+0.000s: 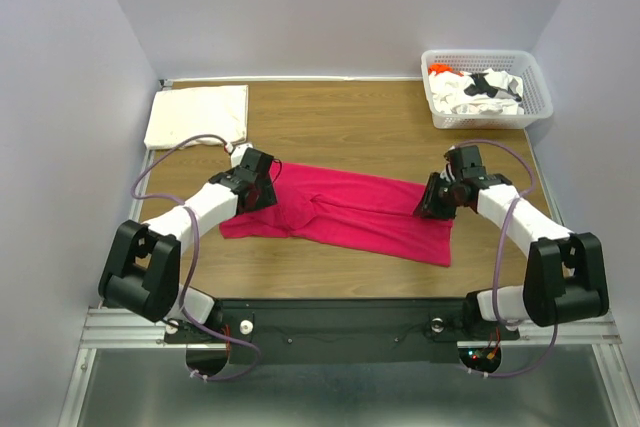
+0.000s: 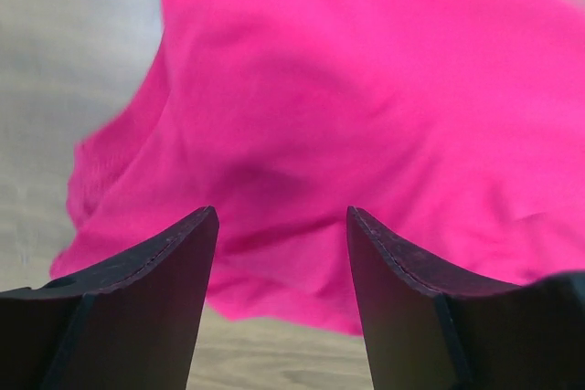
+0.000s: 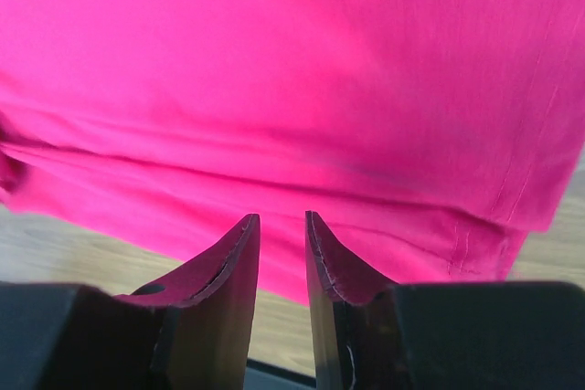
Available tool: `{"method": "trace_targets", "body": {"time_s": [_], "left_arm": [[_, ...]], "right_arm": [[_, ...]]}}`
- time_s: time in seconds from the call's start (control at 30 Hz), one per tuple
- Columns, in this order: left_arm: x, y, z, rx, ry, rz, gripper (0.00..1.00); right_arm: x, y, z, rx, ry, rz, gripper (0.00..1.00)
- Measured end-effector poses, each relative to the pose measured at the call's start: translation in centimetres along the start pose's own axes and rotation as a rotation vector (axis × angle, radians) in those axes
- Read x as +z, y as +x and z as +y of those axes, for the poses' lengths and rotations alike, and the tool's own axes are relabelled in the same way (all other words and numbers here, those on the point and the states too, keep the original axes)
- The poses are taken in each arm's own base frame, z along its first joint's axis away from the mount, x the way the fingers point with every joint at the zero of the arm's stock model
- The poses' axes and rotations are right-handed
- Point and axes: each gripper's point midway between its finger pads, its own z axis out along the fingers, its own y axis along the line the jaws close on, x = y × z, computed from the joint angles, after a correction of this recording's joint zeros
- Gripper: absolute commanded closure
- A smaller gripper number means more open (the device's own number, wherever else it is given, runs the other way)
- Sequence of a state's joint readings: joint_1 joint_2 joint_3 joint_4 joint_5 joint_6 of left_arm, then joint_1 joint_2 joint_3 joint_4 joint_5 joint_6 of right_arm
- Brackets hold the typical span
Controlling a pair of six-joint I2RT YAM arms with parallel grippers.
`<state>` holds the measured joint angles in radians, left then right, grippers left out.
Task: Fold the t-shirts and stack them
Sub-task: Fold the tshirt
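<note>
We saw a magenta-red t-shirt lying in a long, rumpled band across the middle of the tabletop. It looked like soft, light, limp cotton, best pinched at an edge or corner. The left gripper stood wide open and empty at its left end. The right gripper, narrowly parted, held nothing at its right end. No writing was readable.

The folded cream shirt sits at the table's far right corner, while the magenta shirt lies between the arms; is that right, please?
Not quite: the top view shows the cream shirt at the far left corner. The magenta shirt does lie between the arms.
</note>
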<state>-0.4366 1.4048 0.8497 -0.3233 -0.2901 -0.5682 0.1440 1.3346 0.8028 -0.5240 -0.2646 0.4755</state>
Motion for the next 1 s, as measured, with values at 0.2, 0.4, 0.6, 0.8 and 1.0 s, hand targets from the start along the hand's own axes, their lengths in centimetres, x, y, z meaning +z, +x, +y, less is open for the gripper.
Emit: {"method": "trace_targets", "body": {"time_s": [0.2, 0.4, 0.6, 0.8, 1.0], "left_arm": [[0.6, 2.2, 1.2, -0.007, -0.04, 0.055, 0.3], [0.5, 2.3, 0.8, -0.031, -0.022, 0.064, 0.23], [0.4, 2.1, 0.0, -0.054, 0.002, 0.07, 0.2], [0.8, 1.9, -2.2, -0.035, 0.012, 0.075, 0.24], [1.6, 3.2, -1.0, -0.017, -0.07, 0.099, 0.27]], "right_arm": [[1.1, 3.3, -1.3, 0.027, 0.012, 0.111, 0.68], [1.2, 3.4, -1.3, 0.019, 0.009, 0.119, 0.68], [1.2, 3.5, -1.4, 0.015, 0.01, 0.121, 0.68], [1.4, 3.7, -1.6, 0.009, 0.016, 0.131, 0.68], [1.5, 3.7, -1.8, 0.004, 0.022, 0.128, 0.68]]}}
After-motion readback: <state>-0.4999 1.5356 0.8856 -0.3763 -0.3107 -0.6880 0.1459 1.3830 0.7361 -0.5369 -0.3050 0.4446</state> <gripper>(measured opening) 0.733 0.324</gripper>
